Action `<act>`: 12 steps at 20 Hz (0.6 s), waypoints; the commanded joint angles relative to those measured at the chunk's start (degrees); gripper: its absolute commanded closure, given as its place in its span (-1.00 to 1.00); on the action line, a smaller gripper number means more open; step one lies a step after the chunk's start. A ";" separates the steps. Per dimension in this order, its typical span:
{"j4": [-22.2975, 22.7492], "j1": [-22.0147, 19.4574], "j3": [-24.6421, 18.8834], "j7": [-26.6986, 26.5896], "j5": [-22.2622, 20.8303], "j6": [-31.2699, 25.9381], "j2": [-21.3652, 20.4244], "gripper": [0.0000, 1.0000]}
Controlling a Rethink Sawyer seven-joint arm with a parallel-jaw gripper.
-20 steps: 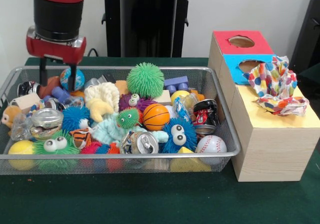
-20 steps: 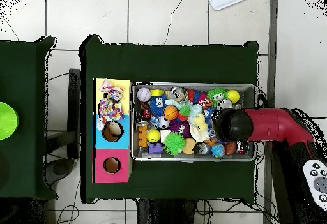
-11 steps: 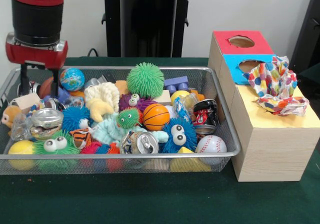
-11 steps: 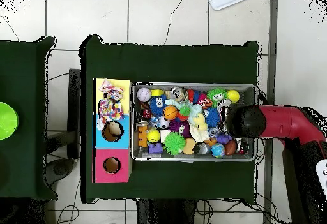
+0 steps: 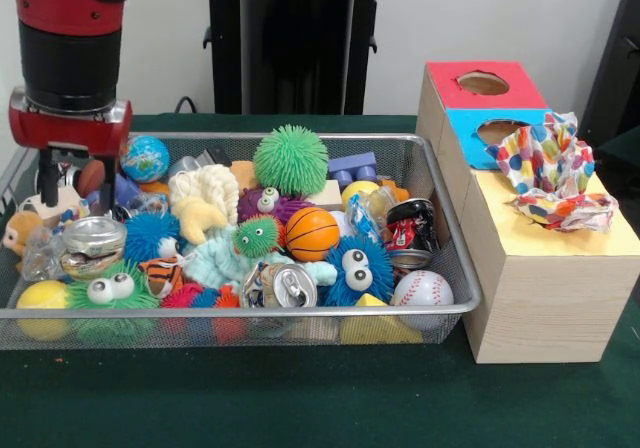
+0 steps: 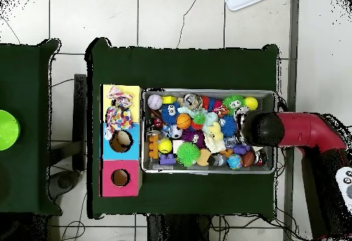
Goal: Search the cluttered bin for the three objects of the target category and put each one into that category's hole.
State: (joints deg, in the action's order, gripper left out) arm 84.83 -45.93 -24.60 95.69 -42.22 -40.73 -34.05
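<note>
The silver wire-mesh bin (image 5: 240, 313) is full of toys and also shows in the overhead view (image 6: 206, 92). My gripper (image 5: 72, 173) hangs open and empty over the bin's left end, its tips just above the toys. In the overhead view my arm (image 6: 265, 130) covers it. The polka-dot cloths (image 5: 550, 168) lie crumpled in a heap on the yellow top (image 5: 560, 240) of the wooden box and also show from overhead (image 6: 118, 111). They hide the yellow-surround hole. I see no polka-dot cloth among the toys in the bin.
The red-surround hole (image 5: 483, 83) and blue-surround hole (image 5: 503, 130) are uncovered behind the cloths. In the bin are a green spiky ball (image 5: 290, 160), an orange ball (image 5: 312, 233), a baseball (image 5: 422, 288) and a drink can (image 5: 290, 286). The black pedestal (image 5: 290, 48) stands behind.
My arm has moved toward the bin's left end in the front view and a little lower. The gripper stays open and empty. The cloths have not moved.
</note>
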 commanded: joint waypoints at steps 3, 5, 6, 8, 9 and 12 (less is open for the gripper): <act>0.76 2.08 -0.63 -8.10 -6.74 4.64 3.76 -1.00; 1.23 2.22 -0.44 -7.50 -7.19 5.11 3.77 -1.00; 1.47 2.30 -0.42 -7.55 -7.35 5.13 3.71 -1.00; 1.82 2.53 -0.18 -7.86 -7.80 4.95 3.33 -1.00; 2.01 2.56 -0.09 -8.20 -8.07 4.88 3.05 -1.00; 2.49 2.28 -0.15 -9.75 -8.31 4.12 2.27 -1.00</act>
State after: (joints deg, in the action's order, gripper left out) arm 84.86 -43.87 -24.57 95.69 -46.53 -37.57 -32.68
